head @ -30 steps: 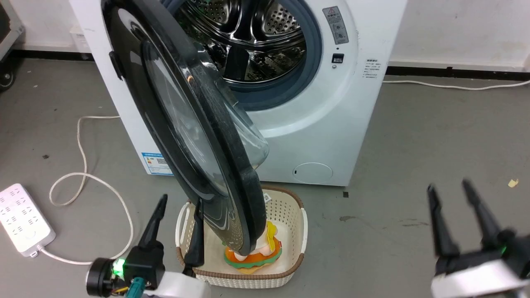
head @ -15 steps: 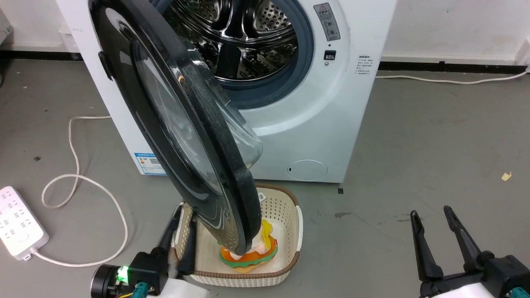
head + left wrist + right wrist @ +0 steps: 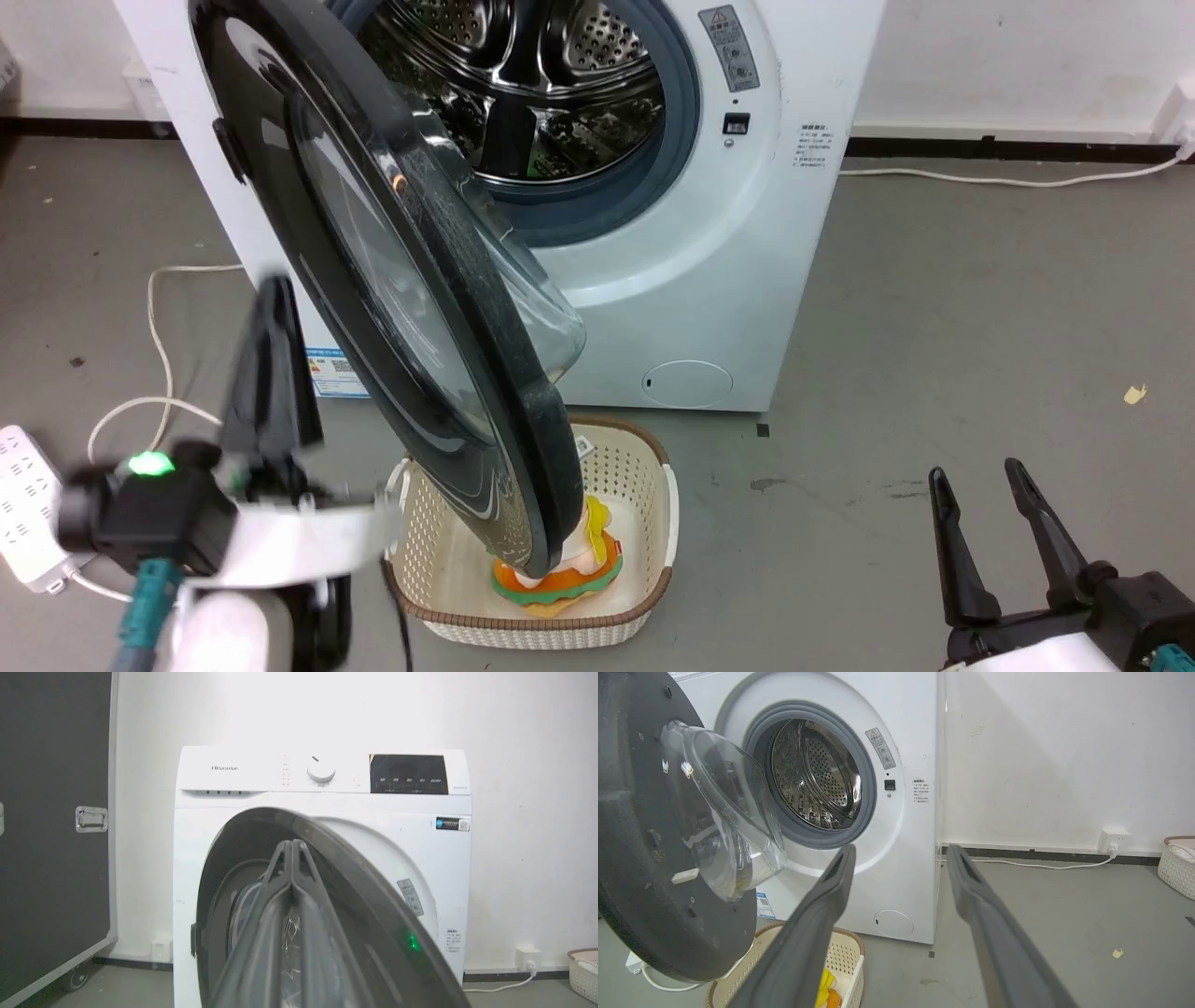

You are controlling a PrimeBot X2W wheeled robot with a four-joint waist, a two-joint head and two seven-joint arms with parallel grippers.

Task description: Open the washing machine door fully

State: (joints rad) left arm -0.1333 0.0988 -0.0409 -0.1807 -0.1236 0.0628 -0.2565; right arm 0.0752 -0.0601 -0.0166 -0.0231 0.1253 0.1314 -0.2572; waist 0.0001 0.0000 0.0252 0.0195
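The white washing machine (image 3: pixel 747 243) stands with its steel drum (image 3: pixel 523 84) exposed. The washing machine door (image 3: pixel 327 233), glossy black with a bulging glass bowl, hangs partly open, swung out towards me over a basket. My left gripper (image 3: pixel 273 289) is blurred and shut on nothing, standing just left of the door's outer face; I cannot tell whether it touches. In the left wrist view its fingers (image 3: pixel 280 868) press together before the door (image 3: pixel 373 905). My right gripper (image 3: pixel 976 471) stands open at the lower right, far from the door (image 3: pixel 635 858). Nothing is between the right gripper's fingers (image 3: pixel 831 891).
A cream perforated basket (image 3: pixel 653 523) with a colourful plush toy (image 3: pixel 560 579) sits on the floor under the door's lower rim. A white power strip (image 3: pixel 19 504) and looping cable (image 3: pixel 154 317) lie at the left. A black case (image 3: pixel 51 835) stands left of the machine. Another basket (image 3: pixel 1176 868) is far right.
The left gripper has shut and swung up and left, from beside the basket to beside the door's outer face. The right gripper dropped lower in view. The door has hardly moved.
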